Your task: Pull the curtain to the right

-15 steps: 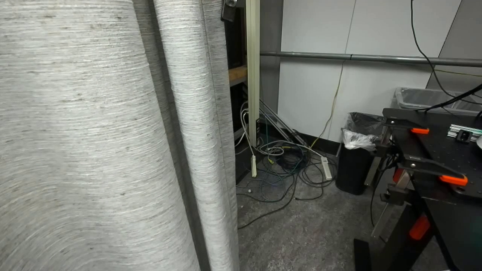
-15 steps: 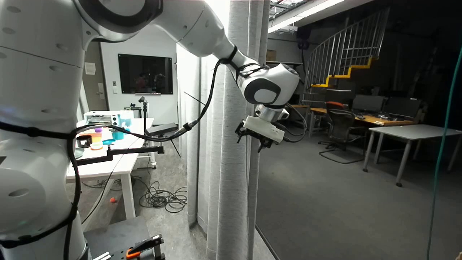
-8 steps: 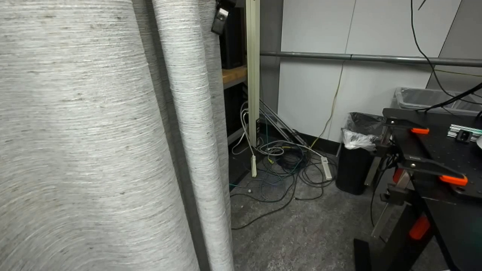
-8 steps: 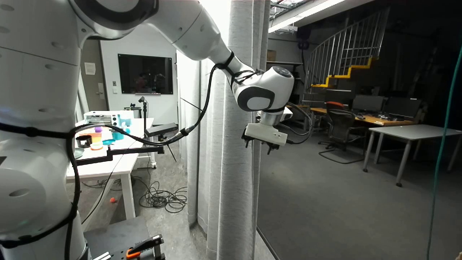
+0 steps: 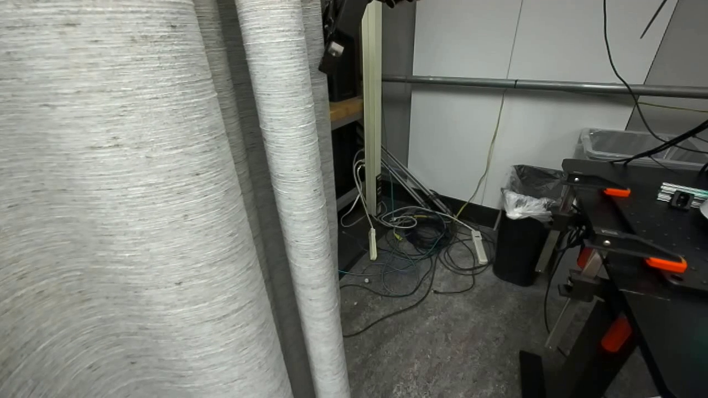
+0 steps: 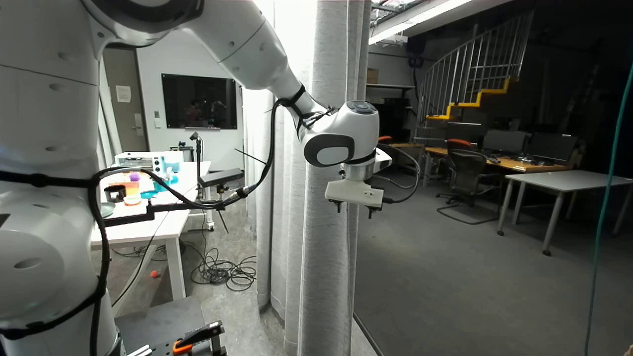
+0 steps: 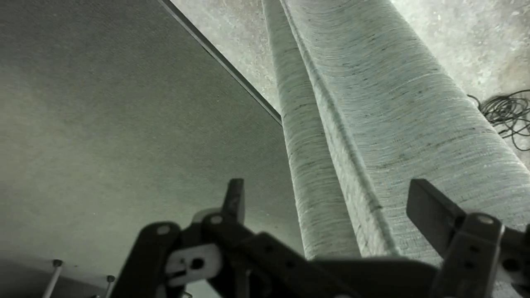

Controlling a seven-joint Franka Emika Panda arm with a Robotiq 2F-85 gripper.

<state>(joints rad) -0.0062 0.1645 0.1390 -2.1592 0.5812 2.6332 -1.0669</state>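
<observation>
The light grey woven curtain (image 5: pixel 138 193) fills the left of an exterior view and hangs in long folds behind the arm in an exterior view (image 6: pixel 321 257). In the wrist view, the curtain (image 7: pixel 414 111) runs from the top down to the gripper, with its free edge and a fold between the fingers. My gripper (image 6: pixel 354 210) points down beside the curtain's free edge. In the wrist view, the gripper (image 7: pixel 327 194) is open wide, the left finger (image 7: pixel 235 198) over bare floor and the right finger (image 7: pixel 430 213) over the curtain. A finger (image 5: pixel 333 52) shows beside the curtain edge.
A black table with clamps (image 5: pixel 647 249) and a black bin (image 5: pixel 522 243) stand at the right. Cables (image 5: pixel 426 237) lie on the floor near a pale post (image 5: pixel 371 110). A white table (image 6: pixel 168 222) stands left; an office chair (image 6: pixel 465 168) and a desk (image 6: pixel 564 180) stand right.
My gripper has come lower and turned from tilted to nearly straight down, still open. The arm has shifted a little left in an exterior view. The curtain's edge has swayed slightly.
</observation>
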